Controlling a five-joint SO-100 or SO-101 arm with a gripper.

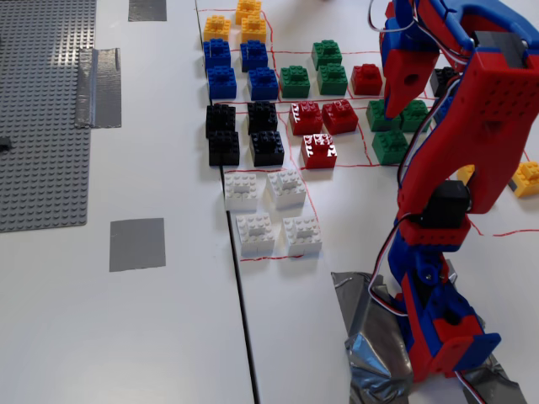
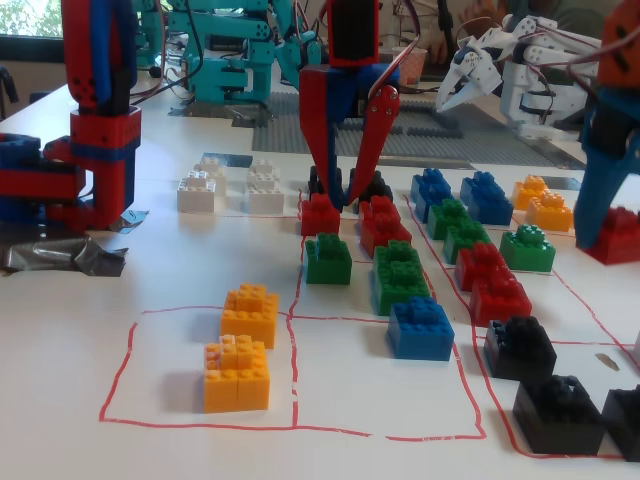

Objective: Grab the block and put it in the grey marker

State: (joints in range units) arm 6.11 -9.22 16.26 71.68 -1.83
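Several white blocks (image 1: pixel 255 232) sit in a red-outlined cell near the table's seam; they show far left in the other fixed view (image 2: pixel 196 190). The grey marker (image 1: pixel 136 244) is a flat dark-grey square, left of the white blocks and bare. My gripper (image 1: pixel 396 109) hangs nearly shut and empty over the green and red bricks, well right of the white blocks. In the other fixed view the gripper (image 2: pixel 342 200) points down, its fingertips nearly together just above a red brick (image 2: pixel 320 213).
Rows of yellow, blue, black (image 1: pixel 222 135), red and green (image 1: pixel 295 81) bricks fill the red grid. A grey studded baseplate (image 1: pixel 42 109) with silver tape (image 1: pixel 99 87) lies at the left. The arm's base stands on wrinkled silver tape (image 1: pixel 370 337). Other robots stand at the back (image 2: pixel 500 70).
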